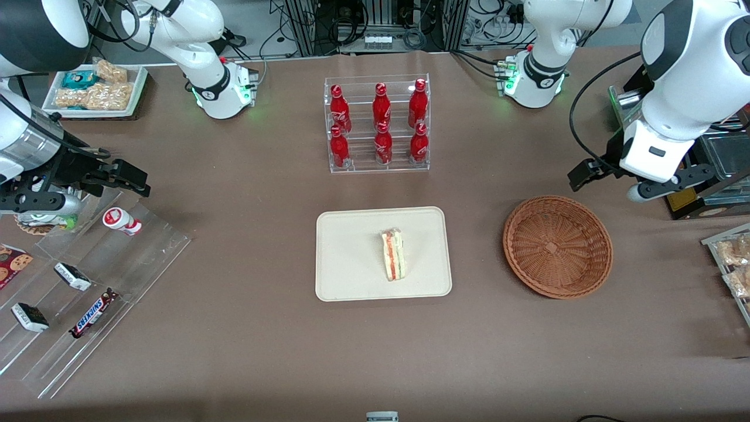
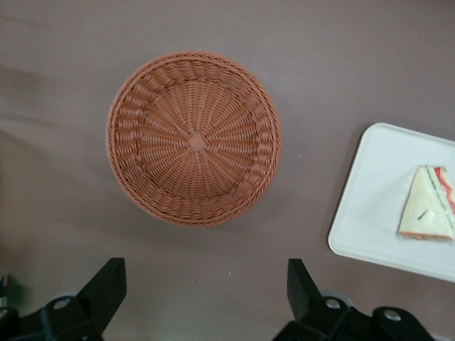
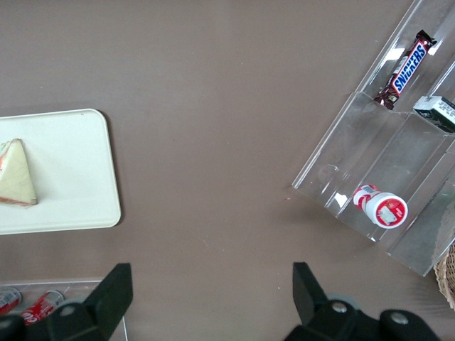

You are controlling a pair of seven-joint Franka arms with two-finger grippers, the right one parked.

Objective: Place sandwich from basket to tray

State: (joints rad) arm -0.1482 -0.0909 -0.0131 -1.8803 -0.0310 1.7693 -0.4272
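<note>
Brown matte cloth covers the whole table (image 1: 234, 351), and nothing on it is moving. Nearest the front camera, toward the parked arm's end, sits a stepped clear acrylic shelf (image 1: 88, 305) with a Snickers bar (image 1: 92, 314) and some small wrapped snacks on its steps.

Mid-table lies the flat cream-coloured rectangular plastic tray (image 1: 351, 281), and on it the small triangular sandwich wedge of pale bread (image 1: 393, 254) with its red, orange and green filling showing. It rests inside the rim, its long axis running from nearer the camera to farther from it. Beside the tray, toward the working arm's end, is the round reddish-brown woven wicker basket (image 1: 557, 246), and from the wrist camera it looks bare right down to its woven floor (image 2: 193, 138).

Farther from the camera than the basket, and raised above the table, hangs the left arm's gripper (image 1: 636, 179). In the wrist view its two black fingers (image 2: 105, 288) stand wide apart with nothing between them. The sandwich lies well off sideways from that hand, past the basket, toward the table's middle.

To my eye the placing still to be done, so the coming move is probably a reach for the sandwich.

Farthest away stands a clear rack of six red bottles (image 1: 378, 124).
</note>
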